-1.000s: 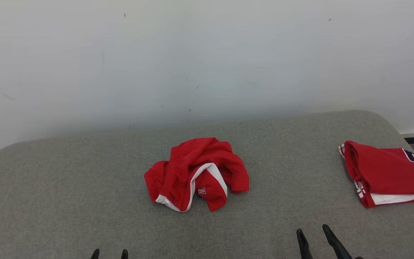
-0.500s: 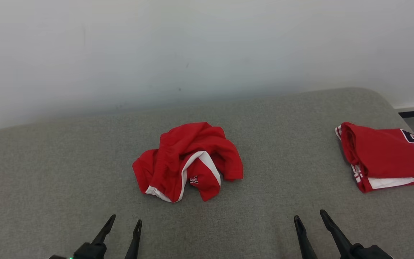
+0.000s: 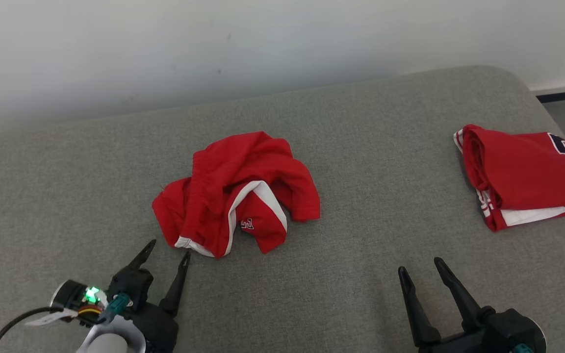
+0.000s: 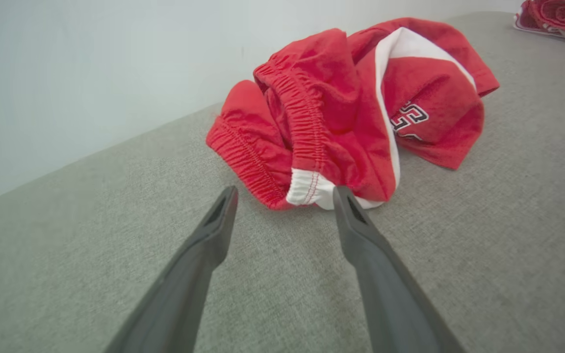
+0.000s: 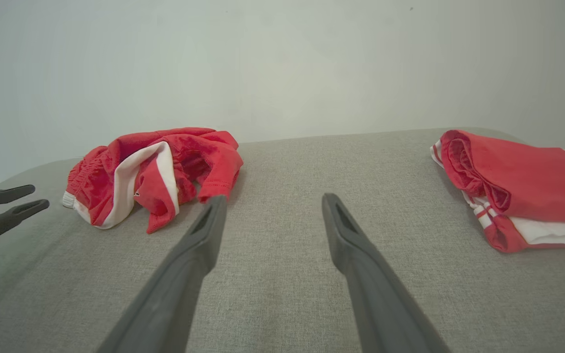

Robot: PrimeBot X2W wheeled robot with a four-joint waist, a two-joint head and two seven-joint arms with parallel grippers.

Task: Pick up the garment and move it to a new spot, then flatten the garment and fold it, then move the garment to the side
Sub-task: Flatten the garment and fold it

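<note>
Upholstery (image 3: 361, 147), grey and bare, stretches between the crumpled red garment (image 3: 236, 193) at frame centre and folded red clothes (image 3: 523, 181) at the right edge. The left wrist view brings out the garment's gathered waistband (image 4: 307, 127), white stripe and dark numeral. The left gripper (image 3: 169, 247), spread wide, sits just below-left of it. The right gripper (image 3: 420, 264), lower right, gapes empty.
</note>
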